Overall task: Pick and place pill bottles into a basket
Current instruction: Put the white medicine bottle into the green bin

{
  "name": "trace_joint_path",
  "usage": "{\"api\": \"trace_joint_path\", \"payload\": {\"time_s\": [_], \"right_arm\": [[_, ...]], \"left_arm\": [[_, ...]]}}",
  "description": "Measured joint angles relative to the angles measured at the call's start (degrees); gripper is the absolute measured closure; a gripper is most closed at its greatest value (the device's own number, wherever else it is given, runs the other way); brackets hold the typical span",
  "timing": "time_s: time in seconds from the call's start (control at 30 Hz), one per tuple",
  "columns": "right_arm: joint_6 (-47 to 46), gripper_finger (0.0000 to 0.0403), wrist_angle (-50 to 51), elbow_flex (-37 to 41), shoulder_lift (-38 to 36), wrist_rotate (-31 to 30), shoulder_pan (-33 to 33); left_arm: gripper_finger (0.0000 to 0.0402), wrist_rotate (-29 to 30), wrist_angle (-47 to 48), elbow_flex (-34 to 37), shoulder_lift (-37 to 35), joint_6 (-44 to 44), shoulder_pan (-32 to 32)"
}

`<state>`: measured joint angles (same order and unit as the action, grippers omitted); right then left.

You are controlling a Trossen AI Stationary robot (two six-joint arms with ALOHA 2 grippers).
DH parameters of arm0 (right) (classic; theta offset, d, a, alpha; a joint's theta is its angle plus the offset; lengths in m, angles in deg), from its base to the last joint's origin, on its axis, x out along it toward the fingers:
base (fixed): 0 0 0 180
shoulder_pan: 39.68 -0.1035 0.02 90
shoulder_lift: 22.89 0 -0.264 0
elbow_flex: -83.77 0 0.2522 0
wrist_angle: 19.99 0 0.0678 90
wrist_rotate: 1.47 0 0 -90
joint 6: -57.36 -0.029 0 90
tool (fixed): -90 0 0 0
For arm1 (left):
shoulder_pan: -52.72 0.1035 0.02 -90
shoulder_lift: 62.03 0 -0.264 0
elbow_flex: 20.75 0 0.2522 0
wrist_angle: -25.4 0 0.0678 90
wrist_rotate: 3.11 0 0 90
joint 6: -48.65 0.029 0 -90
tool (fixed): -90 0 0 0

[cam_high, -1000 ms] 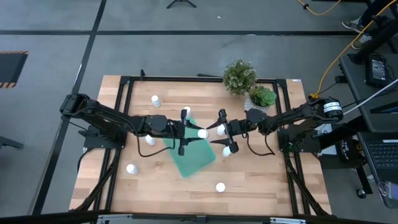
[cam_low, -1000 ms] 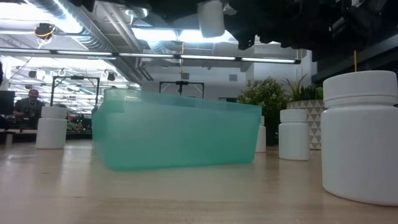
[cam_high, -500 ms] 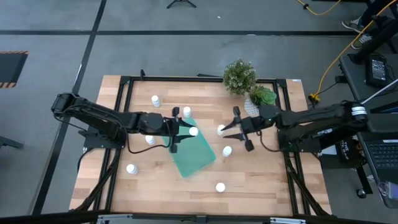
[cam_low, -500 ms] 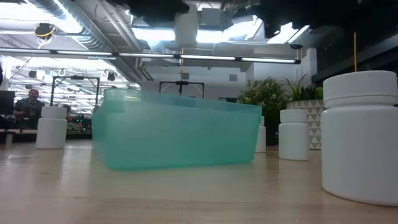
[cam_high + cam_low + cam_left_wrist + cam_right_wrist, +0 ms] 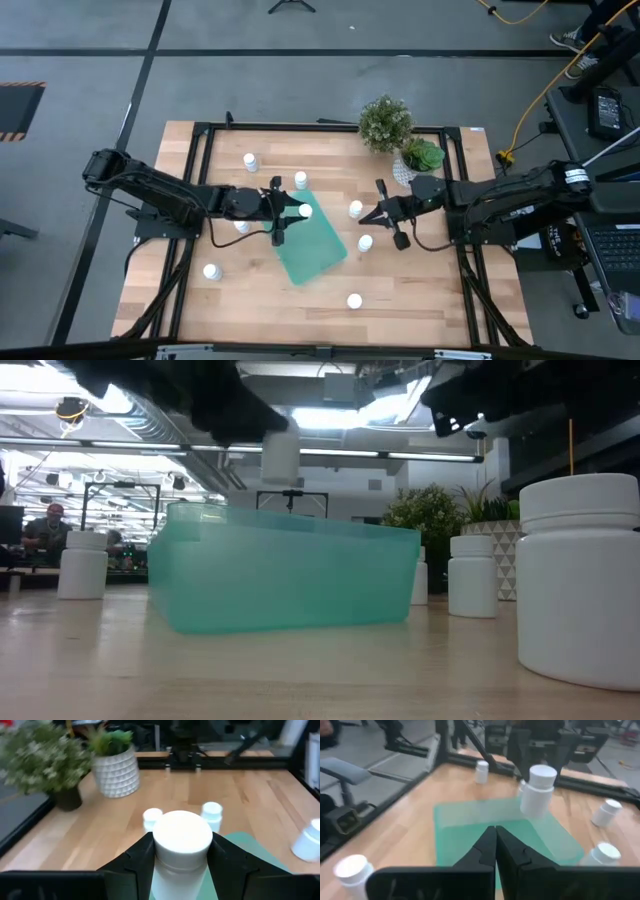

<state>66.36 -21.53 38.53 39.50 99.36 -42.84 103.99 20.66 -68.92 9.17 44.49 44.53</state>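
One pill bottle (image 5: pixel 305 211) in left gripper (image 5: pixel 291 212), above basket (image 5: pixel 312 249).

The teal basket (image 5: pixel 311 243) lay flat and skewed at mid-counter. One white pill bottle (image 5: pixel 305 211) hung upright over its far-left corner, clamped in the left gripper (image 5: pixel 290 212). Loose bottles stood around the basket: two far-left (image 5: pixel 250 161), two just right (image 5: pixel 356 209), one near (image 5: pixel 354 301), one near-left (image 5: pixel 211 271).

Two dark, slim jointed arms are seen, with black cables looped along them. A silvery ring is carried near the right arm's base. Matte black angular fingers (image 5: pixel 135 865) are fitted.
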Motion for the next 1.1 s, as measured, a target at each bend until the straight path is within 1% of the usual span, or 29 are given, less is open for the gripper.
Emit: {"api": "trace_joint_path", "payload": {"time_s": [0.2, 0.33, 0.47, 0.6, 0.73, 0.83, 1.1], "right_arm": [[0.25, 0.0399, -1.52, 0.02, 4.22, -5.39, -0.04], [3.30, 0.0401, -6.17, 0.04, 6.36, -5.86, 0.27], [3.51, 0.0400, -8.82, 0.04, 6.66, -5.86, 1.54], [3.54, 0.0401, -9.18, 0.04, 6.66, -5.84, 2.73], [3.70, 0.0401, -9.98, 0.04, 6.66, -5.83, 3.88], [4.44, 0.0401, -10.59, 0.04, 6.66, -5.81, 4.45], [4.98, 0.0402, -10.23, 0.04, 6.66, -5.66, 4.44]], "left_arm": [[0.0254, 2.96, -4.41, 4.32, 0.00, -5.36, 0.49], [0.0254, 4.32, -7.23, 7.07, 0.07, -7.18, 0.49], [0.0254, 4.60, -11.44, 9.09, 1.39, -7.18, 0.49], [0.0254, 6.14, -12.81, 9.09, 5.48, -7.16, 0.49], [0.0254, 8.99, -18.87, 9.09, 11.08, -6.22, 0.82], [0.0254, 7.98, -22.94, 9.07, 14.50, -5.71, 1.89], [0.0254, 7.68, -24.07, 9.07, 19.40, -8.85, 4.77]]}}
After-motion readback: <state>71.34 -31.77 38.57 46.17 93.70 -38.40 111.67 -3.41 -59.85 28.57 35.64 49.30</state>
